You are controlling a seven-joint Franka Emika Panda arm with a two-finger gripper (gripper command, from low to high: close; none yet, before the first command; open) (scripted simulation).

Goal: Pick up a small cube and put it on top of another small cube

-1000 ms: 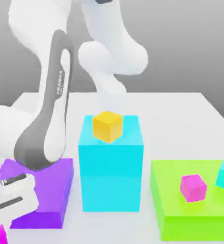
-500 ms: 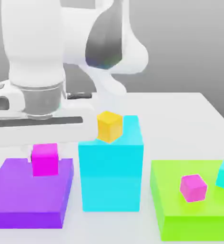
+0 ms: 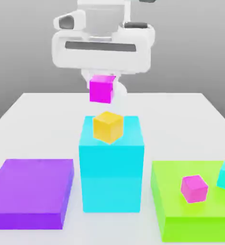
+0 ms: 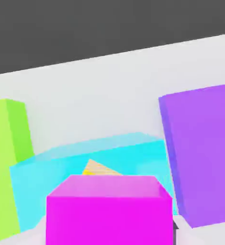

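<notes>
Magenta small cube (image 3: 102, 89) clenched in claw (image 3: 103, 86), hovering just above yellow cube (image 3: 107, 127) atop cyan block (image 3: 111, 167).

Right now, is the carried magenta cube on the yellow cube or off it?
Off: the magenta cube hangs under the hand, with a gap above the yellow cube.

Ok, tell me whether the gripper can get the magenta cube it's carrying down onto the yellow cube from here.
Probably yes. The gripper holds the magenta cube almost directly above the yellow cube on the cyan block, with open air between them.
</notes>
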